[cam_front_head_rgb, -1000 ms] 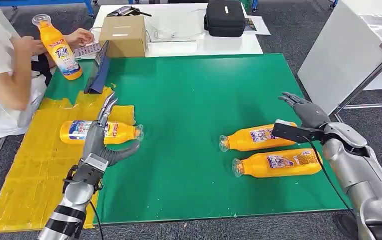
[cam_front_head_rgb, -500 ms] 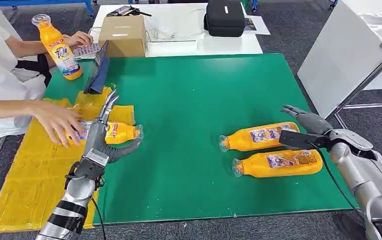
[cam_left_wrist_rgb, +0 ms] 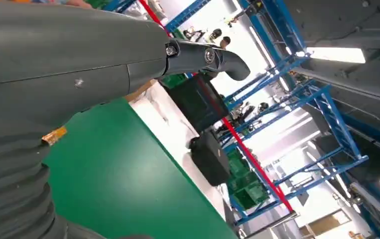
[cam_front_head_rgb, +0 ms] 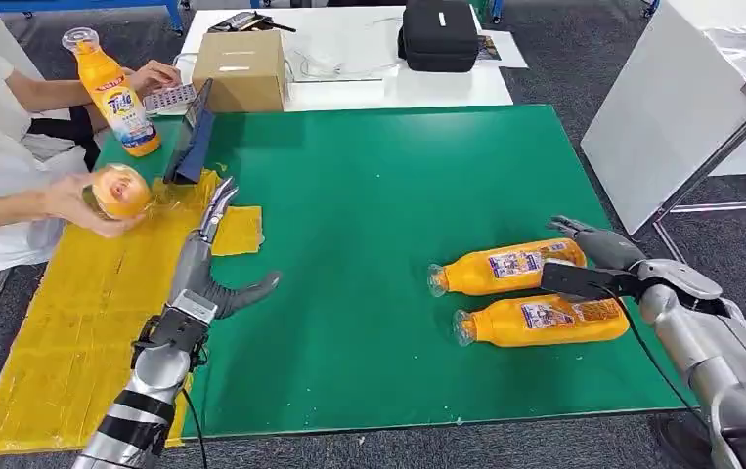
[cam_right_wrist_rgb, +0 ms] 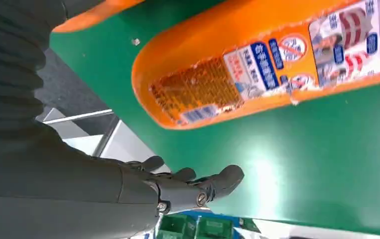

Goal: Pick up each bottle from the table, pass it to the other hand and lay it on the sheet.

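Right now, from the head view, I see my left robot hand (cam_front_head_rgb: pixel 214 256) open and empty at the yellow sheet's (cam_front_head_rgb: pixel 75 322) edge, while a person (cam_front_head_rgb: pixel 2 186) lifts one orange bottle (cam_front_head_rgb: pixel 119 191) off that sheet. Two orange bottles (cam_front_head_rgb: pixel 505 267) lie on the green bench (cam_front_head_rgb: pixel 369 195), well right of the sheet; I judge both are left to do. My right robot hand (cam_front_head_rgb: pixel 593 246) hangs open beside the farther one.

Through the left wrist view, the hand holds nothing.

Through the right wrist view, fingers (cam_right_wrist_rgb: pixel 217 181) spread just beside a bottle's base (cam_right_wrist_rgb: pixel 197 94), not gripping.
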Motion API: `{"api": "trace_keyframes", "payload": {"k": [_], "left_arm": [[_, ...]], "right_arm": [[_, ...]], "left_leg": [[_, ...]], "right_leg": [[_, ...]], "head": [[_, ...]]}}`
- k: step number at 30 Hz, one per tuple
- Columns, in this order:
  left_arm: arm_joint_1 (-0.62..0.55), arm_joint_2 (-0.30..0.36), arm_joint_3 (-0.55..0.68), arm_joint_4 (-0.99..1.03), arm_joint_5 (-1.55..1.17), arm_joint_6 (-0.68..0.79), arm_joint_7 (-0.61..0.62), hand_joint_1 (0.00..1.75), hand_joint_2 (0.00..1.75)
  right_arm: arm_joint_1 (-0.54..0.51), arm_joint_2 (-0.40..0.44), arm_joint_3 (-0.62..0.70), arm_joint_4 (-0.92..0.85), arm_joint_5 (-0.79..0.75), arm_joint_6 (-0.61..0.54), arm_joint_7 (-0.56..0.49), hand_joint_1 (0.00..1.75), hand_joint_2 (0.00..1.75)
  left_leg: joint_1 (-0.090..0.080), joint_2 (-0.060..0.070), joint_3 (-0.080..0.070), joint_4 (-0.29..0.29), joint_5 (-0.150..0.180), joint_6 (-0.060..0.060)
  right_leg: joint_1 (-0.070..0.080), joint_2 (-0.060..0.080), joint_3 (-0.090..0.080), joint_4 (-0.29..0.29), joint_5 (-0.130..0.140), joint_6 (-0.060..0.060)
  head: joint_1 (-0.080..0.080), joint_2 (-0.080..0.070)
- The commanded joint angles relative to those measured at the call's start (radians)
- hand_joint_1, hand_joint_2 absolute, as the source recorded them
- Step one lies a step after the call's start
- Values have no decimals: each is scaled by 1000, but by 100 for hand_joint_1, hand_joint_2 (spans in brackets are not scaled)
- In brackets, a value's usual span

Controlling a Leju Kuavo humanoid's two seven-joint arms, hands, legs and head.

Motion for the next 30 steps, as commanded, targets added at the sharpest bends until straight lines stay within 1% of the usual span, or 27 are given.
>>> {"api": "trace_keyframes", "payload": {"k": [1, 3, 4, 5, 7, 8, 9, 10, 11, 12, 14, 15, 18, 22, 27, 29, 30], "left_arm": [[-65, -4, -36, 79, 11, -11, -6, 0, 175], [-74, -8, -46, 91, 13, -15, -6, 0, 175], [-75, -9, -47, 94, 15, -16, -6, 0, 175], [-73, -9, -47, 93, 19, -16, -7, 0, 175], [-67, -10, -38, 81, 32, -15, -7, 0, 175], [-67, -9, -35, 78, 35, -15, -6, 0, 175], [-66, -10, -30, 76, 42, -19, -6, 0, 175], [-64, -10, -28, 72, 45, -22, -5, 0, 175], [-62, -10, -26, 70, 46, -22, -5, 0, 175], [-60, -10, -26, 68, 47, -23, -5, 0, 175], [-58, -10, -26, 68, 47, -23, -5, 0, 175], [-57, -10, -26, 68, 47, -23, -5, 0, 175], [-57, -10, -26, 67, 47, -23, -5, 0, 175], [-57, -10, -26, 67, 47, -23, -5, 0, 175], [-57, -10, -25, 67, 48, -25, -5, 0, 175], [-53, -9, -25, 69, 50, -27, -5, 0, 175], [-53, -8, -24, 71, 54, -30, -6, 0, 175]], "right_arm": [[-17, 116, 90, 208, 22, -72, 70, 0, 175], [-5, 152, 96, 243, 41, -119, 96, 0, 175], [1, 162, 104, 245, 55, -142, 108, 0, 175], [1, 178, 122, 256, 85, -186, 131, 0, 175], [-4, 203, 158, 270, 141, -243, 175, 0, 175], [-6, 212, 158, 271, 146, -248, 173, 0, 175], [-5, 218, 160, 270, 154, -262, 169, 0, 175], [-7, 224, 174, 271, 176, -279, 180, 0, 175], [-8, 227, 177, 274, 186, -280, 185, 0, 175], [-9, 229, 180, 276, 192, -277, 186, 0, 175], [-9, 231, 180, 276, 193, -277, 187, 0, 175], [-9, 230, 180, 276, 194, -277, 187, 0, 175], [-9, 227, 179, 277, 194, -277, 186, 0, 175], [-9, 227, 179, 277, 194, -277, 186, 0, 175], [-9, 228, 181, 281, 200, -266, 178, 0, 175], [-7, 228, 186, 286, 213, -262, 192, 0, 175], [-5, 229, 186, 294, 218, -248, 199, 0, 175]], "left_leg": [[2, 0, 5, 0, -2, -2], [2, 0, 4, -1, -1, -1], [3, 1, 7, -1, -2, -2], [2, 0, 4, -1, -1, -1], [3, 1, 8, -1, -2, -2], [2, 2, 5, -1, -2, -2], [3, 2, 7, -1, -3, -2], [3, 4, 6, 0, -3, -2], [2, 2, 5, 0, -2, -2], [3, 3, 7, 0, -2, -2], [2, 2, 4, -1, -1, -2], [3, 2, 7, 0, -3, -2], [2, 1, 4, 0, -1, -1], [2, 1, 3, 0, -1, -1], [3, 0, 6, 0, -2, -2], [2, 1, 5, 0, 0, -1], [3, 0, 7, 0, -2, -2]], "right_leg": [[2, 3, 6, -2, -1, -3], [2, 2, 4, -2, 0, -2], [3, 4, 7, -2, -1, -3], [2, 2, 4, -2, 0, -2], [3, 5, 7, -2, -1, -4], [2, 4, 5, -2, -1, -3], [2, 6, 7, -2, -1, -4], [3, 7, 6, -1, -1, -4], [2, 4, 4, -1, -1, -3], [3, 6, 6, -1, -2, -4], [2, 3, 4, -1, -1, -2], [3, 5, 6, -1, -2, -4], [1, 2, 3, 0, -1, -2], [2, 2, 3, -1, -1, -2], [2, 3, 6, 0, -1, -4], [2, 2, 4, -1, 0, -2], [3, 3, 6, -1, -1, -4]], "head": [[0, 0], [0, 0], [0, 0], [0, 0], [1, 0], [0, 0], [0, 0], [0, 0], [0, 0], [0, 0], [0, 0], [0, 0], [0, 0], [0, 0], [0, 0], [0, 0], [0, 0]]}}
